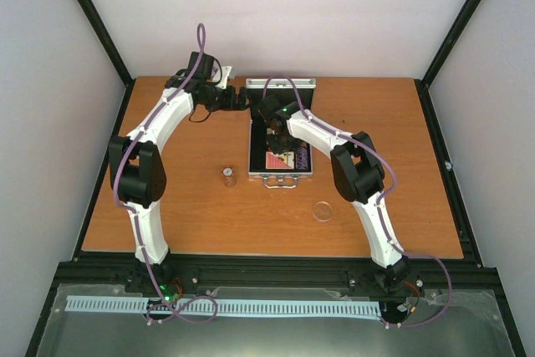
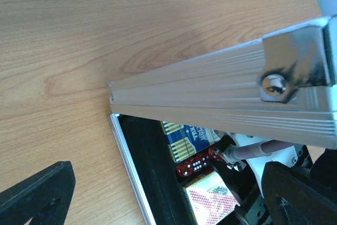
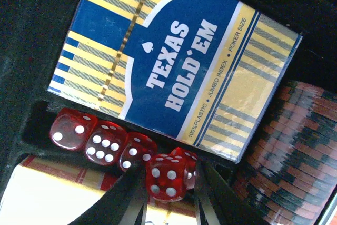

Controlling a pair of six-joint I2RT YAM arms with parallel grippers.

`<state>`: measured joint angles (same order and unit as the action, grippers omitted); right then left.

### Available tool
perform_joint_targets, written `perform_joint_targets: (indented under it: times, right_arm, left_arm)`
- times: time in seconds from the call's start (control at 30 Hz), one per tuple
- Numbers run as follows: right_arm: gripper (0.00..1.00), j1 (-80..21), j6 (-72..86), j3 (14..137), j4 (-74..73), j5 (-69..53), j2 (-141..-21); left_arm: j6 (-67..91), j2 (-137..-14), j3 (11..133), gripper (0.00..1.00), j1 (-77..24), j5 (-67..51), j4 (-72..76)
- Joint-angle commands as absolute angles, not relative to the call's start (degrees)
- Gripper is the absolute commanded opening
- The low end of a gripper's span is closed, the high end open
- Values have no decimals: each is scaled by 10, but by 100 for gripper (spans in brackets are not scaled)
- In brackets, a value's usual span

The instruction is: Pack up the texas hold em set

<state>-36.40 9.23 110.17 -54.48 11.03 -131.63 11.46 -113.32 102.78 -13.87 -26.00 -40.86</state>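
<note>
Wood-grain table (image 1: 167, 206) fills the workspace, with pale walls on three sides. My right gripper (image 3: 169, 176) is lowered inside the open case (image 2: 129, 167), its two fingers (image 3: 124, 201) standing narrowly apart with one red die (image 3: 168, 178) between them; I cannot tell whether the pads press on the die or merely flank it. This die sits at the end of a row of four more red dice (image 3: 102, 142) lying in a black-lined slot. Just above the row lies the blue card deck (image 3: 174, 61) printed TEXAS HOLD'EM. On the other side of the dice, partly hidden by my fingers, lies the red-patterned deck (image 3: 50, 193). A chip stack (image 3: 295, 151) lies on its side beside the blue deck. My left gripper (image 1: 238, 99) is at the left rear corner of the case, fingers (image 2: 37, 196) spread wide, next to the raised silver lid (image 2: 210, 93). The case rests at the table's centre rear, handle (image 1: 280, 183) toward my bases. A small upright cylinder (image 1: 227, 175) stands on the table left of the case; it is too small to identify. A clear disc (image 1: 323, 211) lies on the table near the case's front right corner, apart from it.
</note>
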Motion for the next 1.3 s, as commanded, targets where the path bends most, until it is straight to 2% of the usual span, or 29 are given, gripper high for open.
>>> perform_joint_targets:
  times: [0.0,0.53,1.27]
  right_arm:
    - [28,-364,90,1120,-552,118,-1302]
    - [33,-364,88,1145,-559,70,-1262]
    - [33,-364,88,1146,-568,107,-1325]
  left_arm:
    - [108,-1139,1042,100,-134,-266,-414]
    - [109,-1134,1041,100,-134,-266,-414]
    - [107,-1133,1031,100,-134,-263,-414]
